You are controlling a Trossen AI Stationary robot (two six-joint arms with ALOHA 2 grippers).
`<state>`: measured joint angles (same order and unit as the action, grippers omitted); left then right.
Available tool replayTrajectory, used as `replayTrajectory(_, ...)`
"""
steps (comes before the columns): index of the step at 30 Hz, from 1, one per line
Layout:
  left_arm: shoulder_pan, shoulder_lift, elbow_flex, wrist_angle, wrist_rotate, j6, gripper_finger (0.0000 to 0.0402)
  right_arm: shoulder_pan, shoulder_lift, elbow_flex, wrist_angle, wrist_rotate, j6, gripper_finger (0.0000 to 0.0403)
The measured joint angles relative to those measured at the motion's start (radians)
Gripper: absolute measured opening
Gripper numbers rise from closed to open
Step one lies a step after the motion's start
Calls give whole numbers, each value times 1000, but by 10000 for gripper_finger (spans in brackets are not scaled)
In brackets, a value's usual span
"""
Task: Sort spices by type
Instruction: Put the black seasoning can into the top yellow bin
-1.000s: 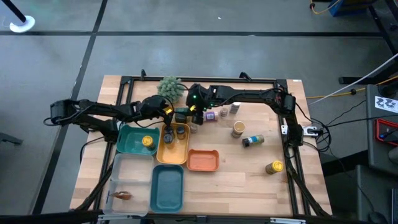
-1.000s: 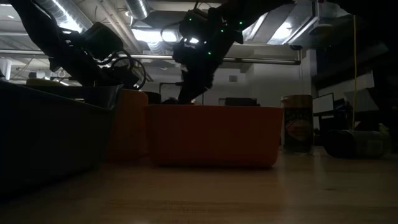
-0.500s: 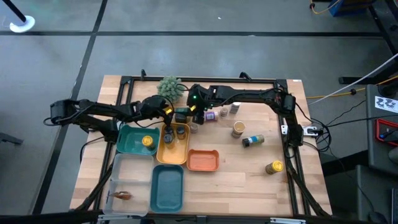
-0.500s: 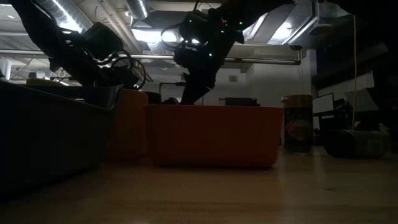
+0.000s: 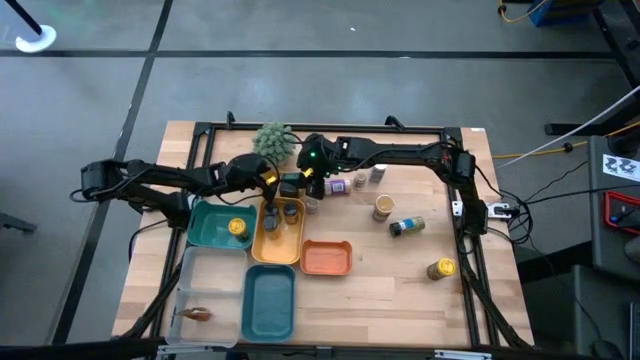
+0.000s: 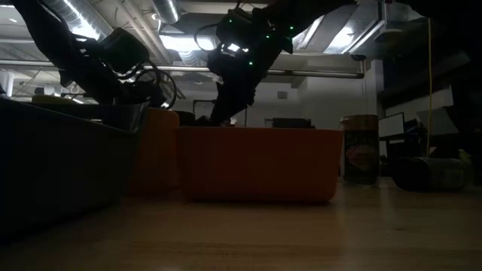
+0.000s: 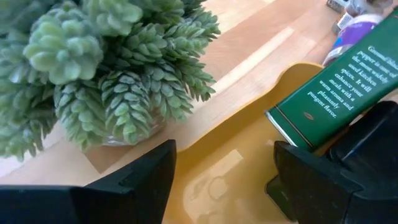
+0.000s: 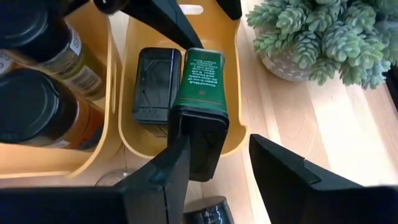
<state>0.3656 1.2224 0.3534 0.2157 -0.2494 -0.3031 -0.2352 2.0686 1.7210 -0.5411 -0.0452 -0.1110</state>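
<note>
A green tin with a black cap end (image 8: pixel 200 81) lies tilted in the far end of the yellow tray (image 8: pixel 239 93). It sits beside a black box (image 8: pixel 152 84), and its cap end (image 8: pixel 199 146) sticks out over the tray's rim. My right gripper (image 8: pixel 219 138) (image 5: pixel 312 183) is open, with a finger on either side of that cap end. My left gripper (image 7: pixel 224 180) (image 5: pixel 271 182) is open over the same tray end, and the tin (image 7: pixel 333 93) is by one of its fingers. Dark-capped jars (image 8: pixel 37 106) stand in the tray's other compartment. My right gripper has one finger (image 8: pixel 168 174) close against the side of the tin's black cap end, with a gap at the other finger; I cannot tell whether it touches. My left gripper has one finger (image 8: pixel 180 28) reaching the tin's far end (image 8: pixel 196 53); I cannot tell whether it touches.
A fuzzy green plant (image 5: pixel 272 139) stands just beyond the tray. A teal tray (image 5: pixel 215 228) holds a yellow-capped jar. An orange tray (image 5: pixel 326 258), a second teal tray (image 5: pixel 270 300) and a clear tray (image 5: pixel 205 285) with a brown packet (image 5: pixel 197 314) lie nearer. Loose jars (image 5: pixel 383 207) (image 5: pixel 406 227) (image 5: pixel 441 268) stand to the right.
In the low view my right gripper has edged a little toward the table's left and tipped slightly. The tin, the tray and my left gripper stay where they were.
</note>
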Motion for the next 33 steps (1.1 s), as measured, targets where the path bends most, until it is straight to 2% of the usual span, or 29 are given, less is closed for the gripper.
replayTrajectory(18, 0, -36, -1, -7, 0, 150, 263, 0, 0, 0, 3, 0, 0, 167)
replayTrajectory(27, 0, -36, -1, -41, 4, 153, 263, 0, 0, 0, 69, 0, 9, 167)
replayTrajectory(33, 0, -36, -1, -51, 8, 191, 263, -1, 0, 0, 77, -42, 10, 167)
